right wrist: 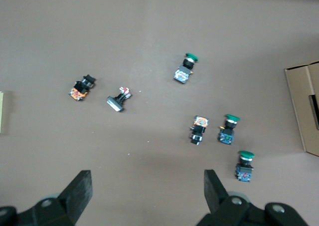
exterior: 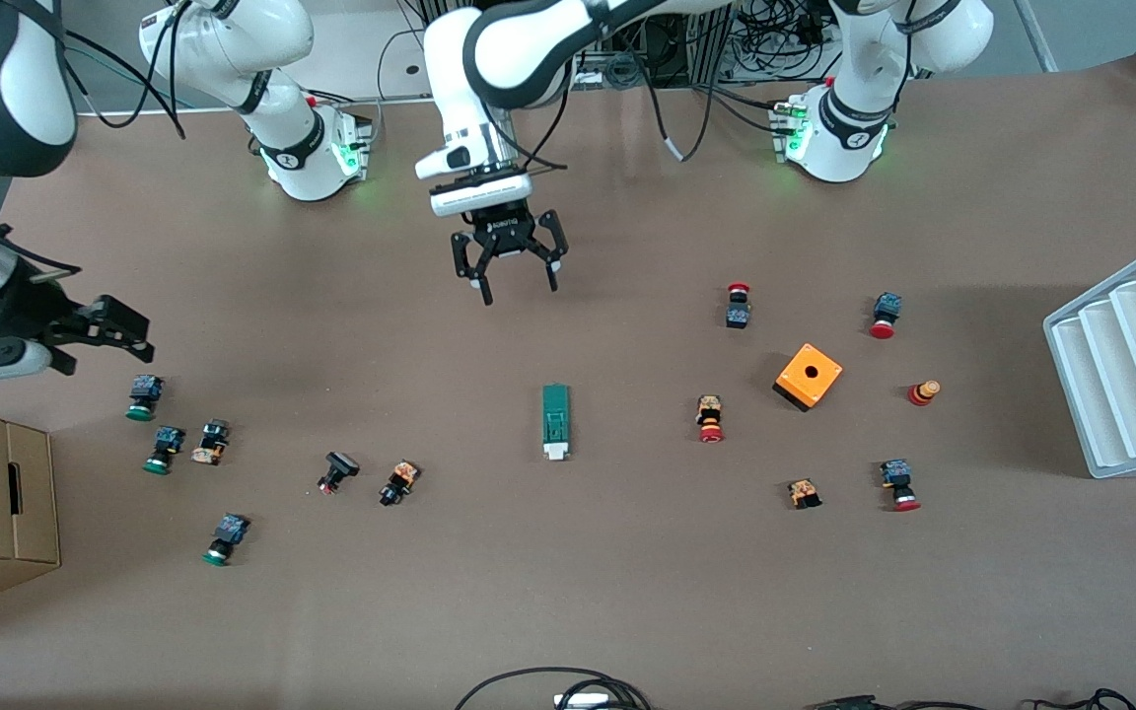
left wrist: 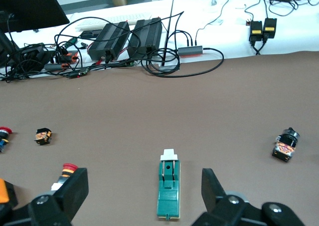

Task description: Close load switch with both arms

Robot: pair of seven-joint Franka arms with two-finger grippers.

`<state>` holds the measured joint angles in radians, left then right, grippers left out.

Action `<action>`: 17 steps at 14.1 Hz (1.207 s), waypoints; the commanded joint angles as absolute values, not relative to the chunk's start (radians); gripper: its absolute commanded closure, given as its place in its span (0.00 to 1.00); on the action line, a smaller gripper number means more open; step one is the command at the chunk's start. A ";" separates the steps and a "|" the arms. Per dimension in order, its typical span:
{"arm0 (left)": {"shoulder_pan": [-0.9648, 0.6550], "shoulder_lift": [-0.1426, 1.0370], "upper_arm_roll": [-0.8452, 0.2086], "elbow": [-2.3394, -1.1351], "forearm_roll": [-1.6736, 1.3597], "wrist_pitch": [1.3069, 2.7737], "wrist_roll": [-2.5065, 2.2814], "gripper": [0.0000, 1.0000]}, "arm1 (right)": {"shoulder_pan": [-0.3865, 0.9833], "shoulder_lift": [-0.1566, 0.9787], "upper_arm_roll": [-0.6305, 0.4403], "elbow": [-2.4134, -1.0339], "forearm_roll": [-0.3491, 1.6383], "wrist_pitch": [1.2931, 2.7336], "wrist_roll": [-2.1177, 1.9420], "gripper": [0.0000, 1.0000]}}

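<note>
Front view: I see the load switch point(exterior: 555, 422) lying flat on the desk point(exterior: 627, 592) near the middle. Its long side runs from 12 to 6 o'clock, with the white lever tab point(exterior: 555, 452) at the 6 o'clock end. The orange box point(exterior: 809, 376) is at about 3 o'clock from it, well apart. The left gripper point(exterior: 519, 291) hangs over bare desk at about 11 o'clock from the switch, and its jaws are spread wide with nothing in them. The right gripper point(exterior: 105, 350) is at the 9 o'clock edge of the view, over the desk just beside a green push button point(exterior: 142, 394). Its jaws are also apart and empty.

Left wrist view: the load switch point(left wrist: 168, 191) shows between the two black fingers point(left wrist: 75, 186) of the left gripper point(left wrist: 143, 178), not touched by them.

Right wrist view: the right gripper point(right wrist: 147, 178) has its jaws wide apart over the desk. Several green push buttons point(right wrist: 229, 128) and a cardboard box point(right wrist: 304, 106) lie under it.
</note>
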<state>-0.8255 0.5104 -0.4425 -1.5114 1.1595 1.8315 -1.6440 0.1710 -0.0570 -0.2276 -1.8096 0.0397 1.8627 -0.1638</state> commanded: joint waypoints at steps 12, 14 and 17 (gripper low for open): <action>-0.606 0.226 -0.383 -1.480 0.737 1.914 -1.046 0.00 | 0.140 -0.038 -0.227 -1.781 0.018 1.793 -0.166 0.00; -0.574 0.210 -0.382 -1.460 0.688 1.914 -0.994 0.00 | 0.143 -0.038 -0.226 -1.781 0.018 1.792 -0.163 0.00; -0.513 0.187 -0.382 -1.439 0.594 1.911 -0.886 0.00 | 0.141 -0.040 -0.225 -1.781 0.018 1.790 -0.160 0.00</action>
